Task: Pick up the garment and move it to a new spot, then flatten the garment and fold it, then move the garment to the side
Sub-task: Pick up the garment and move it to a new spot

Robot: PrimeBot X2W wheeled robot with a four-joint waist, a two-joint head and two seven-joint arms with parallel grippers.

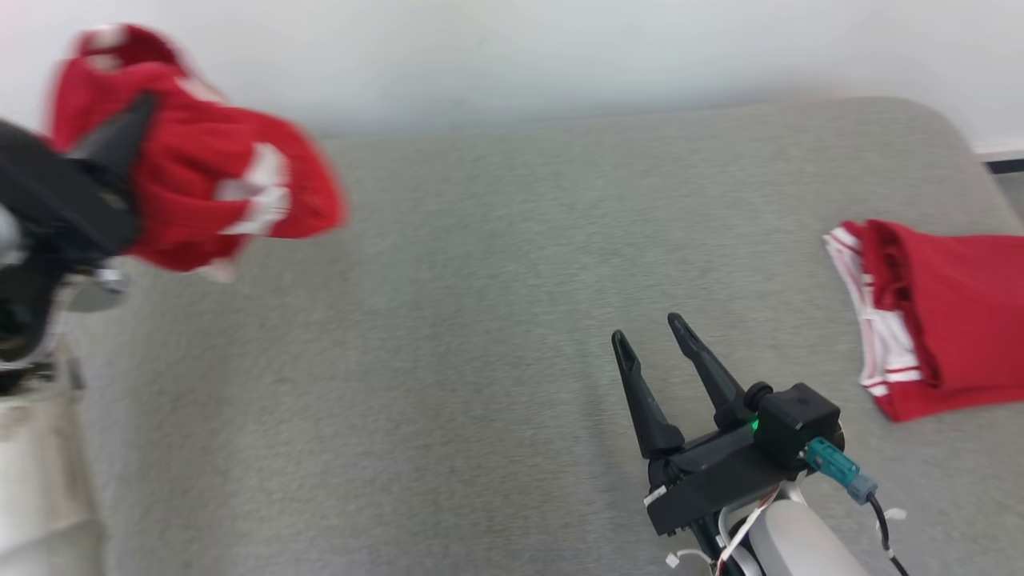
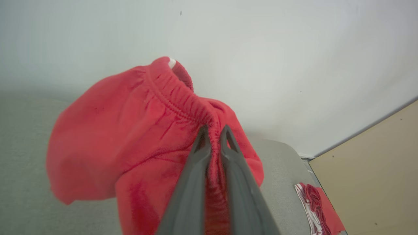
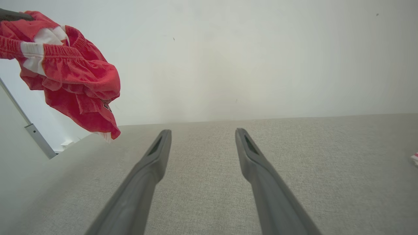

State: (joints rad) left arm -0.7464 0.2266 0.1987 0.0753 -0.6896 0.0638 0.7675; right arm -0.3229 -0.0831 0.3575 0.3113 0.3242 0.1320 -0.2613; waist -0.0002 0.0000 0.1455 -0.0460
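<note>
At the head view's upper left, we hold the red shorts (image 1: 200, 176) aloft, our left gripper (image 2: 214, 130) pinched on their elastic waistband (image 2: 176, 101) so they hang free for carrying. Our right gripper (image 1: 648, 328), lower right, gapes empty above the grey surface (image 1: 480, 320).

- We see a grey fabric surface (image 1: 480, 360), with a white wall (image 1: 560, 48) behind it.
- A folded red-and-white cloth (image 1: 960, 320) lies at its right edge.
- A beige panel (image 2: 375, 169) sits beyond that edge.

Bright, even light; motion-blurred head view
</note>
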